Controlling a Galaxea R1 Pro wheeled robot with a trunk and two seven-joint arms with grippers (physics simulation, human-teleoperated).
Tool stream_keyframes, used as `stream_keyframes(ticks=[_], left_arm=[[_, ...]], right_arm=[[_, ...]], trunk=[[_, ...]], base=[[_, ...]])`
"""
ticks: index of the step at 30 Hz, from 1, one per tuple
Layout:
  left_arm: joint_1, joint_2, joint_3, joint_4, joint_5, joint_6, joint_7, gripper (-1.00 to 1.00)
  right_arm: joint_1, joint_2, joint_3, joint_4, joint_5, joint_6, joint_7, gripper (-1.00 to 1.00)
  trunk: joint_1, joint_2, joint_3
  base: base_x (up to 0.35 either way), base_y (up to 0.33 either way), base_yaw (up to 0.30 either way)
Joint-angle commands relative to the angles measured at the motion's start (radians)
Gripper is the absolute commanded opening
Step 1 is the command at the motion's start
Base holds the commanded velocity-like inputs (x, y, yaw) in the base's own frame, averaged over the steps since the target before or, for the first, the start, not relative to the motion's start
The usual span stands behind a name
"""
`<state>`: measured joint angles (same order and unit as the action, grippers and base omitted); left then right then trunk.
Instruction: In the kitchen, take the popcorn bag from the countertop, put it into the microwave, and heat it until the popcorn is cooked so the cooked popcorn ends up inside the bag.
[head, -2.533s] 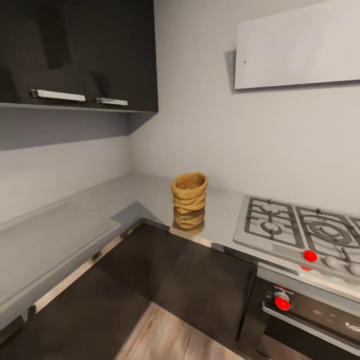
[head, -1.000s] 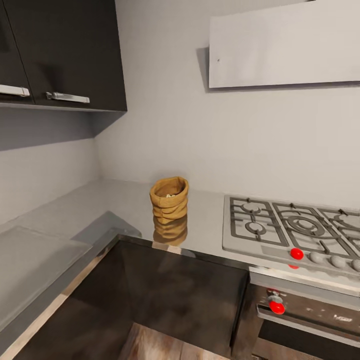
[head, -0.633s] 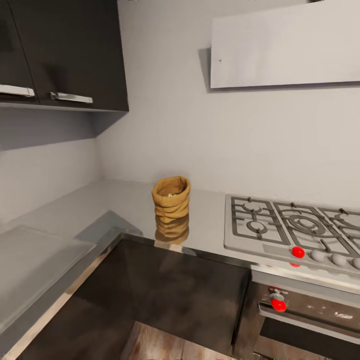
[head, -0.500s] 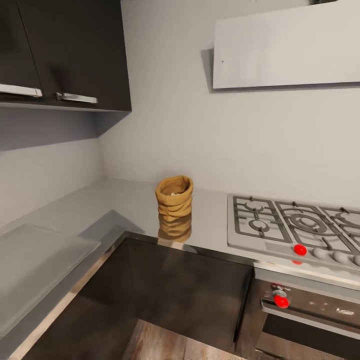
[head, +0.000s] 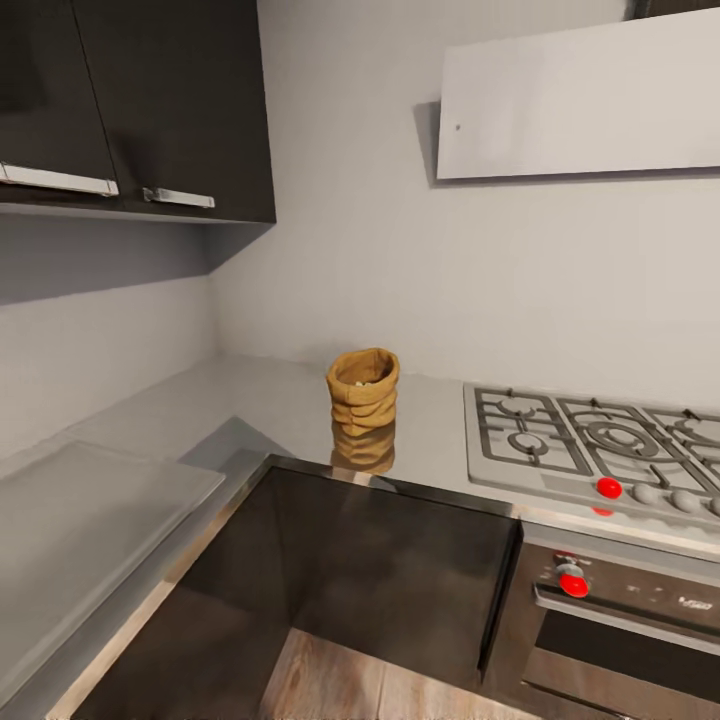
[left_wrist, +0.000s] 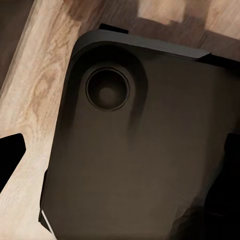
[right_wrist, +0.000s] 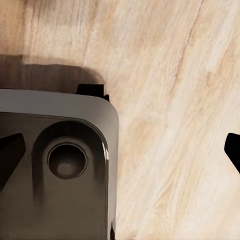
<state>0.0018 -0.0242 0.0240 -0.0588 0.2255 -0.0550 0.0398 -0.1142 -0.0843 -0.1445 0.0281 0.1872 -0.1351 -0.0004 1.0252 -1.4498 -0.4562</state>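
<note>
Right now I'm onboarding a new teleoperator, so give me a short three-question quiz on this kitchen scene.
1. True or false: the popcorn bag lies on its side on the gas hob.
2. Multiple choice: the popcorn bag stands on the countertop
A. to the left of the gas hob
B. inside the oven
C. on the wood floor
3. Fill in: the front knobs that stand out on the gas hob and the oven are coloured ____.

Key
1. False: it stands upright on the countertop, apart from the gas hob.
2. A
3. Red
</note>
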Motion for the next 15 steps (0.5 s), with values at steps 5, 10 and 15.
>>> stream_keyframes(ticks=[5,10,15], left_arm=[[0.0,0.0,0.002,-0.001,0.003,-0.002,0.002,1.0],[0.001,-0.001,0.002,-0.001,0.003,-0.002,0.0,1.0],[0.001,0.0,0.001,-0.003,0.003,-0.002,0.0,1.0]], right_arm=[[-0.001,0.0,-0.009,0.003,0.009,-0.005,-0.004,1.0],[-0.002,0.0,-0.008,0.003,0.01,-0.009,-0.005,1.0],[-0.001,0.002,-0.007,-0.009,0.025,-0.007,-0.008,1.0]], trunk=[[0.0,-0.001,-0.001],[0.0,-0.001,-0.001],[0.0,-0.001,-0.001]], base=[[0.0,0.0,0.0],[0.0,0.0,0.0],[0.0,0.0,0.0]])
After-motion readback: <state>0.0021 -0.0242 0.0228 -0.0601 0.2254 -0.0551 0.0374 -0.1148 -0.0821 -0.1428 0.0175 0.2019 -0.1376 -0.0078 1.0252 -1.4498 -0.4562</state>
